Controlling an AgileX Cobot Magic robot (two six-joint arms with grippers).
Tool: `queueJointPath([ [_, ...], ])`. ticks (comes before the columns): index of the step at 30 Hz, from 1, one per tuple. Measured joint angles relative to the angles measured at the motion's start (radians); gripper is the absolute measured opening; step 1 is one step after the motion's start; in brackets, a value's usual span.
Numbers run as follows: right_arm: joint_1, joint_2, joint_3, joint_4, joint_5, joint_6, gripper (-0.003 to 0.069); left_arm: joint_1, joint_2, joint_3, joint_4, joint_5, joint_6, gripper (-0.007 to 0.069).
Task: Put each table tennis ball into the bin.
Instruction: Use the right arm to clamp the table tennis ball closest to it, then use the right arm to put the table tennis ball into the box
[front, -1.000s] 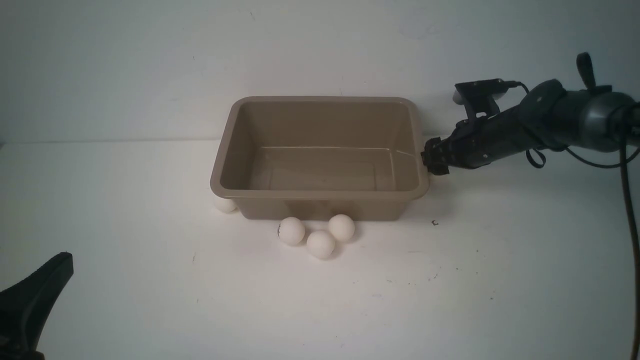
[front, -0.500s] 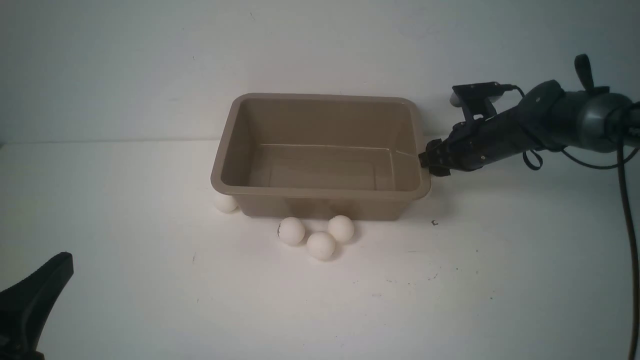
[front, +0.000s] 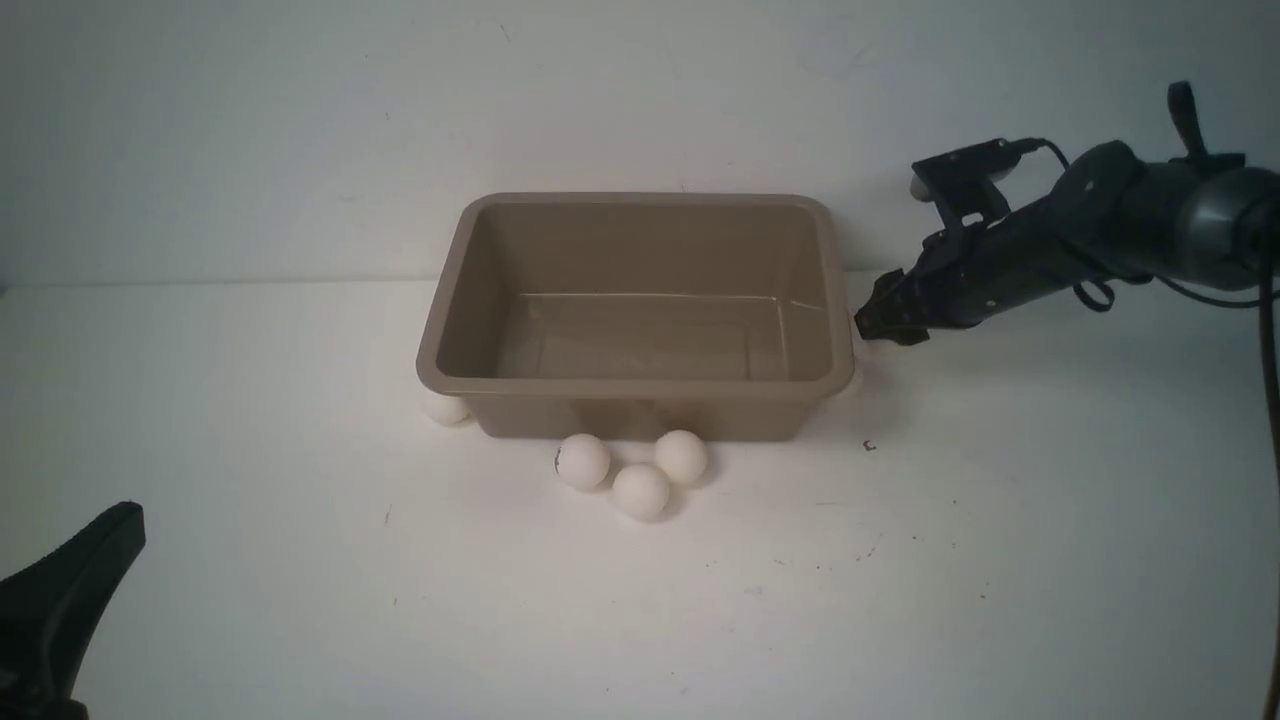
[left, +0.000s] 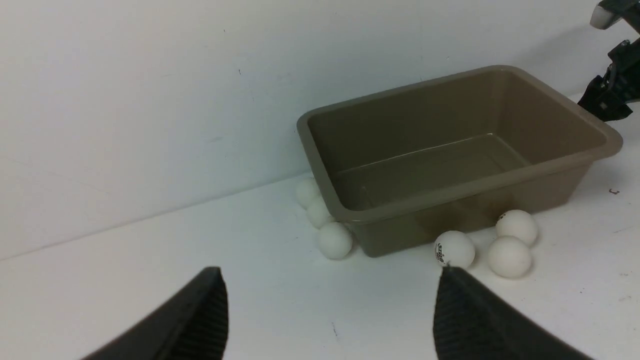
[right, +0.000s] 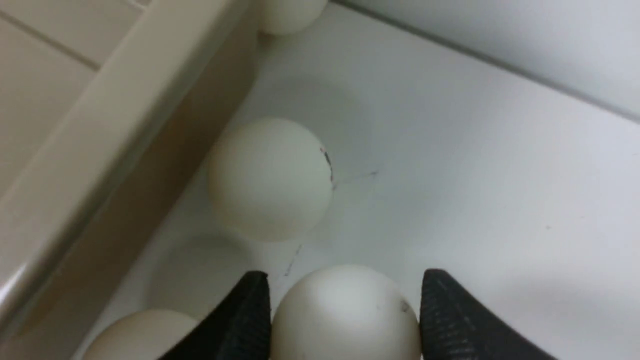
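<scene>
Gripping one table tennis ball (right: 345, 320) between its fingers, the right gripper (front: 880, 322) is sitting just right of the bin (front: 640, 386), where loose balls (right: 270, 180) are lying beside the right wall. The bin is standing mid-scene on the white table (front: 1000, 560), with three balls (front: 641, 490) clustering at its near wall and further balls (left: 334, 240) resting along its left side. The left gripper (left: 328, 272) is hanging released, jaws wide, at the near left, well apart from everything.

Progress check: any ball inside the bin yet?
No, the front view shows the bin bare inside, with table tennis balls lying outside its near wall.
</scene>
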Motion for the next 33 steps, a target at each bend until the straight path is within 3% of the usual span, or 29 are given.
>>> queueJointPath([
  [15, 0.0, -0.116, 0.002, 0.003, -0.003, -0.016, 0.035, 0.0, 0.0, 0.0, 0.0, -0.04, 0.007, 0.0499],
  [19, 0.002, -0.172, 0.002, 0.064, 0.047, -0.042, 0.035, 0.0, 0.0, 0.0, 0.0, -0.041, 0.007, 0.0499],
  [27, 0.073, -0.196, 0.002, 0.288, 0.184, -0.247, 0.035, 0.0, 0.0, 0.0, 0.0, -0.045, 0.007, 0.0499],
  [33, 0.098, -0.196, 0.002, 0.325, 0.187, -0.284, 0.035, 0.0, 0.0, 0.0, 0.0, -0.055, 0.007, 0.0499],
])
